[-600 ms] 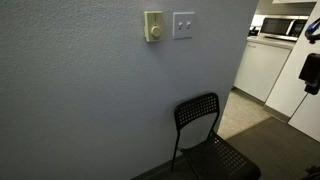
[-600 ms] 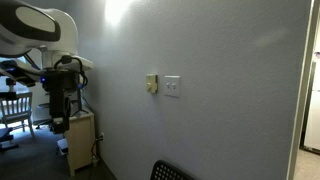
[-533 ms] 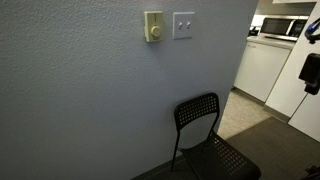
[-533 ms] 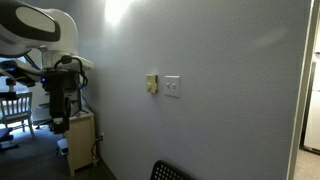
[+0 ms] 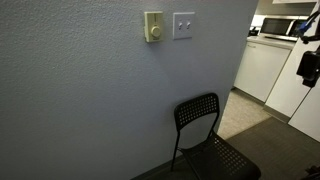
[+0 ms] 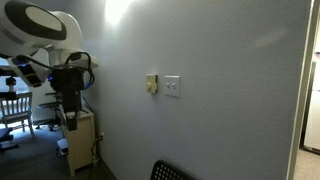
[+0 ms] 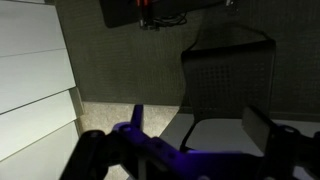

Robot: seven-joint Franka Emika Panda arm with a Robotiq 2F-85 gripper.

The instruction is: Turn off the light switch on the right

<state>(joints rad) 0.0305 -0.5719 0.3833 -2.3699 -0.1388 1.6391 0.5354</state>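
Observation:
The light switch [image 5: 183, 25] is a white, nearly square plate with two small toggles, high on the grey wall, also seen in an exterior view [image 6: 172, 87]. A cream plate with a round dial [image 5: 153, 26] sits just beside it. My gripper [image 5: 307, 66] hangs far from the wall at the frame's edge, and in an exterior view [image 6: 71, 112] it points down in front of a pale wooden cabinet. In the wrist view my gripper [image 7: 200, 125] is open and empty, looking down at a chair; the switch does not show there.
A black mesh chair [image 5: 205, 130] stands against the wall below the plates; it also shows in the wrist view [image 7: 230, 70]. A white counter with a microwave [image 5: 283, 28] lies past the wall's corner. A wooden chair [image 6: 12, 105] stands behind the robot.
The arm has shifted a little: the gripper has risen slightly and moved toward the wall. The switch and chair have not moved.

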